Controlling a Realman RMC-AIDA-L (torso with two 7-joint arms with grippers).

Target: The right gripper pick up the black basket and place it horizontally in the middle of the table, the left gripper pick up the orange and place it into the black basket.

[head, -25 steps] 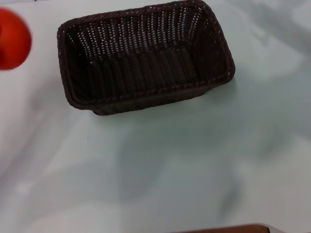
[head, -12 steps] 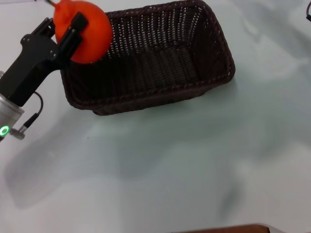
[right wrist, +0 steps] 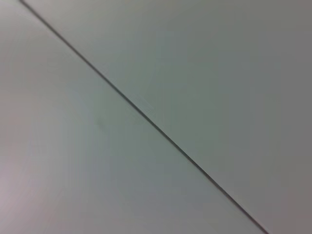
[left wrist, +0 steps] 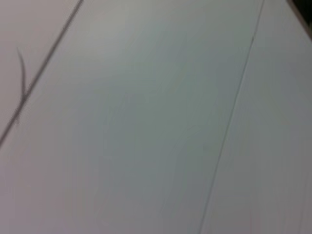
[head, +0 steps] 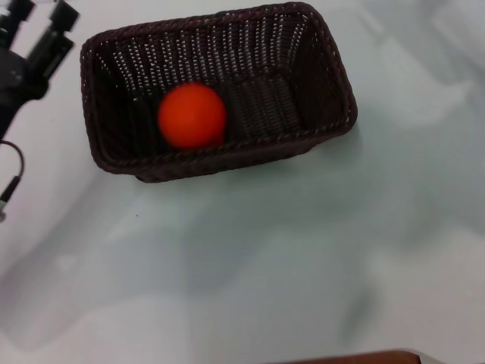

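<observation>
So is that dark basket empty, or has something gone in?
Not empty. The orange lies inside the black basket, on its floor near the front wall; the left gripper is outside.

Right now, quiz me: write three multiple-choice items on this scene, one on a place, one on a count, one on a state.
1. Where is the orange?
A. On the table beside the basket
B. Inside the black basket
C. Between the gripper's fingers

2. How many fruits show in the head view?
A. One
B. Two
C. Three

3. What is the left gripper doing?
A. Clamping the basket rim
B. Carrying the orange
C. Open and holding nothing, off the basket's left end

Answers: 1 B, the orange lies on the basket floor, near its left half. 2 A, only one orange shows. 3 C, its fingers stand apart with nothing between them, above the table.
</observation>
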